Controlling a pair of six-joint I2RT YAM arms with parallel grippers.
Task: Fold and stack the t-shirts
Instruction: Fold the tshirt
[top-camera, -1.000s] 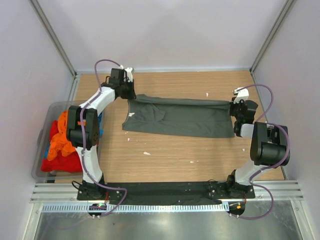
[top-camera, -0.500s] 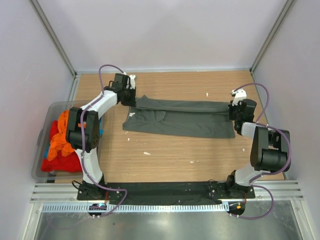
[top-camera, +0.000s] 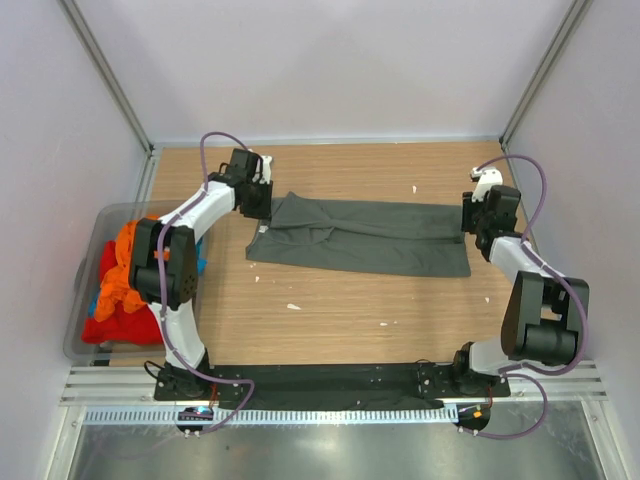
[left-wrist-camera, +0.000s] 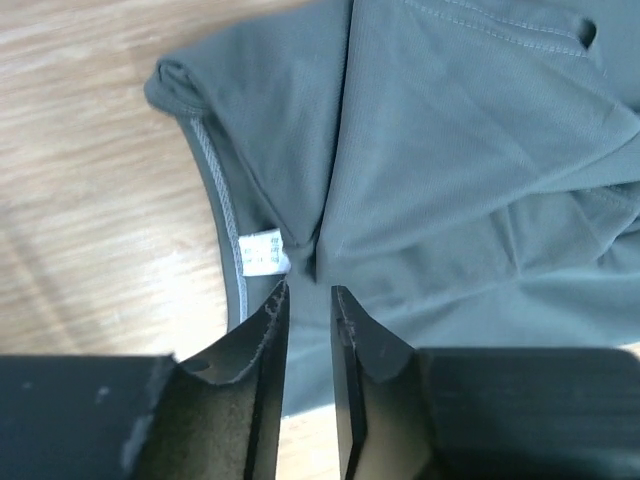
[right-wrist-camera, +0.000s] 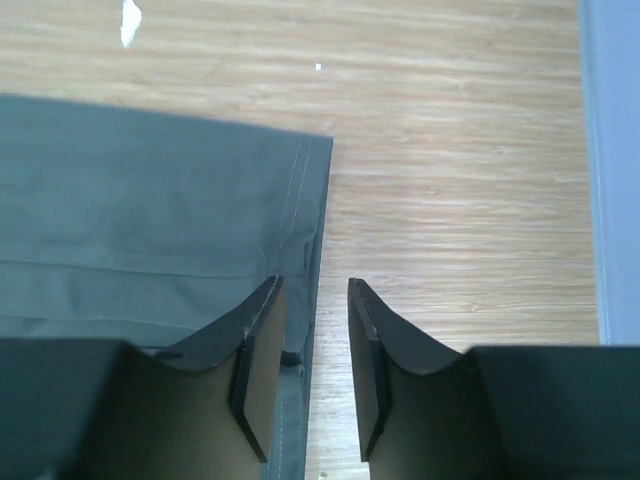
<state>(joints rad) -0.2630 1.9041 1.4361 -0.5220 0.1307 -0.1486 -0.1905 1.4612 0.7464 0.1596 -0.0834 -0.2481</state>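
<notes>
Top external view: folded grey-green t-shirt (top-camera: 360, 238) lies between left gripper (top-camera: 262, 208) and right gripper (top-camera: 468, 222); both slightly parted, holding nothing.

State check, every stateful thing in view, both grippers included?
Dark grey-green t-shirt: lying on the wooden table, folded along its length into a strip.
Heap of orange, red and blue t-shirts: crumpled, unfolded, in the bin.
Translucent grey plastic bin: upright, uncovered, holding the heap.
Left gripper: at the white collar label, narrow gap, grip unclear.
Right gripper: open over the shirt's hem corner.
</notes>
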